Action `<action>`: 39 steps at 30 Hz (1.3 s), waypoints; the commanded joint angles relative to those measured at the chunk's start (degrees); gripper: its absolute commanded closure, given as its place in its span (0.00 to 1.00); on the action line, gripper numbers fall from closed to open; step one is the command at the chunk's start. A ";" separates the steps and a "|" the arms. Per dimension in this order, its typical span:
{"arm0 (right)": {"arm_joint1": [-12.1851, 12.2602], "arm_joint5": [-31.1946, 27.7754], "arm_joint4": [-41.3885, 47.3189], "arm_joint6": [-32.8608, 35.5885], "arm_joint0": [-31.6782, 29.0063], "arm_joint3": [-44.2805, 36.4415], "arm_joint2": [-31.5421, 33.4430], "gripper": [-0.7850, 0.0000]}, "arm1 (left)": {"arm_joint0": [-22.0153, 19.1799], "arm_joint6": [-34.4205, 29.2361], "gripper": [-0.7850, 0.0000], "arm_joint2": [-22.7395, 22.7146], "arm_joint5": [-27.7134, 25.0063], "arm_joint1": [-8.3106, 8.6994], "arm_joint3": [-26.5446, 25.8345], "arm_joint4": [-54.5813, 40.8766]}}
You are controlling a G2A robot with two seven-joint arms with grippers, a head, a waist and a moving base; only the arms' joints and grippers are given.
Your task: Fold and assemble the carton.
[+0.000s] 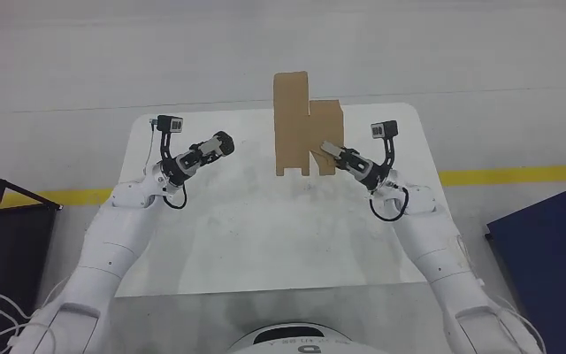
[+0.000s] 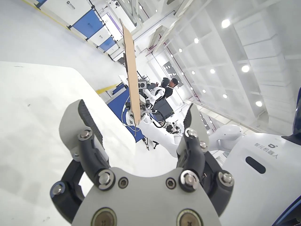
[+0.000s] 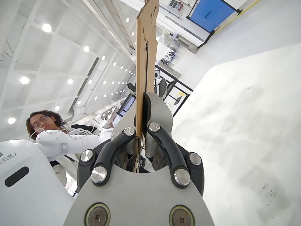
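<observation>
Wears glossy white shells on left arm [image 1: 106, 257] and right arm [image 1: 442, 265]. Ends in left gripper [image 2: 136, 104] and right gripper [image 3: 143, 98], built alike: pale grey palm plate [image 2: 145, 201], round silver screws [image 2: 104, 179], curved black linkages [image 2: 94, 151], grey fingers [image 2: 70, 116] lined with black ribbed pads [image 2: 90, 118]. Carries a small black camera box [image 1: 168, 124] at each wrist, plus looping black cables [image 1: 179, 200]. Shows a black oval slot [image 2: 255, 164] and dark lettering on the white torso shell [image 2: 258, 189].

Left gripper [image 1: 223, 142]: forearm aimed 2 o'clock, jaws spread wide. Right gripper [image 1: 326, 149]: forearm aimed 10 o'clock, jaws closed tight on edge of the carton [image 1: 294, 115]. Grippers well apart.
</observation>
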 commanded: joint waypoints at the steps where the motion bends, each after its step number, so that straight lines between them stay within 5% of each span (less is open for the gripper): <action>1: 0.00 0.00 -0.02 -0.03 0.00 -0.01 0.00 1.00 | 0.00 0.00 0.00 0.00 0.00 0.00 0.00 0.00; 6: -0.54 -2.58 -4.82 -2.25 0.63 -1.11 -2.59 1.00 | 0.00 0.00 0.00 0.00 0.00 0.00 0.00 0.00; 13: -0.75 -13.70 -13.55 -8.32 1.13 -5.60 -2.48 1.00 | 0.00 0.00 0.00 0.00 0.00 0.00 0.00 0.00; 24: -1.32 -13.70 -21.88 -18.49 0.28 -10.48 -1.99 1.00 | 0.00 0.00 0.00 0.00 0.00 0.00 0.00 0.00; 27: -1.87 -13.70 -5.89 -18.86 0.26 -7.52 -6.14 1.00 | 0.00 0.00 0.00 0.00 0.00 0.00 0.00 0.00; 29: -2.11 -8.75 17.82 -13.16 1.47 -5.16 -9.26 1.00 | 0.00 0.00 0.00 0.00 0.00 0.00 0.00 0.00; 34: -2.47 14.10 65.58 16.66 3.37 3.34 -4.35 1.00 | 0.00 0.00 0.00 0.00 0.00 0.00 0.00 0.00; 39: -3.80 30.78 79.80 28.54 5.87 10.69 -3.17 1.00 | 0.00 0.00 0.00 0.00 0.00 0.00 0.00 0.00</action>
